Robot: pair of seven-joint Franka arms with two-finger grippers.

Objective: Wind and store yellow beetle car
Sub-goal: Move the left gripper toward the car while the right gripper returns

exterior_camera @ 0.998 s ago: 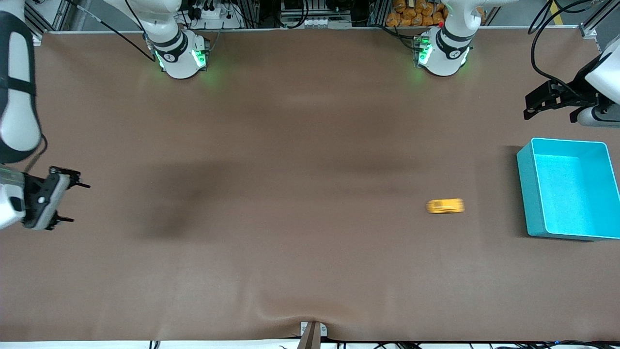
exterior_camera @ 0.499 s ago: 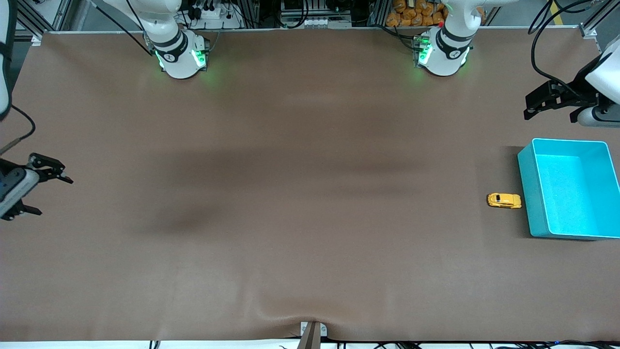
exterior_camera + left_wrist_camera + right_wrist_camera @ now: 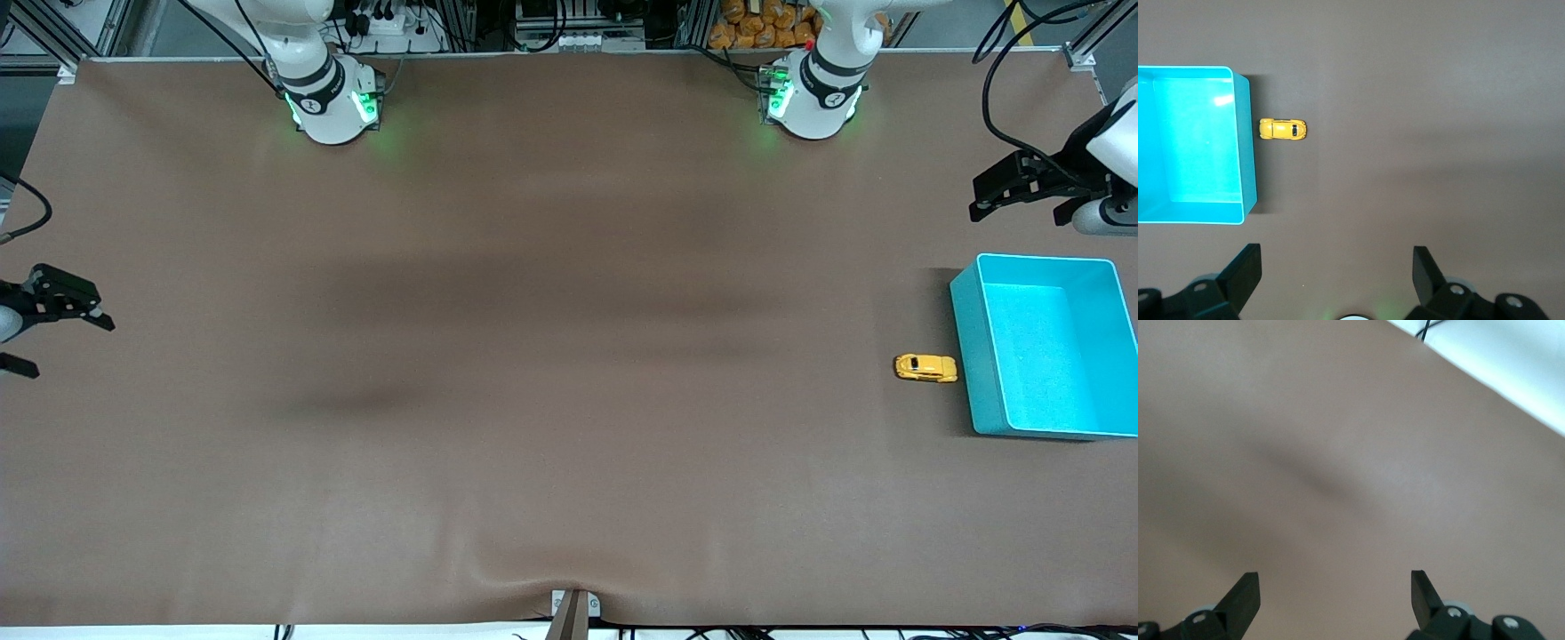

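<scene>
Both our pairs of jaws stand spread wide and hold nothing. Our left gripper (image 3: 1000,187) hangs over the table at its own end, beside the bin (image 3: 976,356); our right gripper (image 3: 44,333) waits well apart at the other end. The car (image 3: 925,367) sits on the table just beside the bin's wall, its long axis pointing at that wall. We judge the left arm much nearer.

Yellow beetle car (image 3: 925,368) sits on the brown table (image 3: 533,400), just beside the turquoise bin (image 3: 973,356), at the bin's nine o'clock. Left gripper (image 3: 1000,191) hangs spread at the bin's twelve; right gripper (image 3: 53,333) spread at the right arm's end.
</scene>
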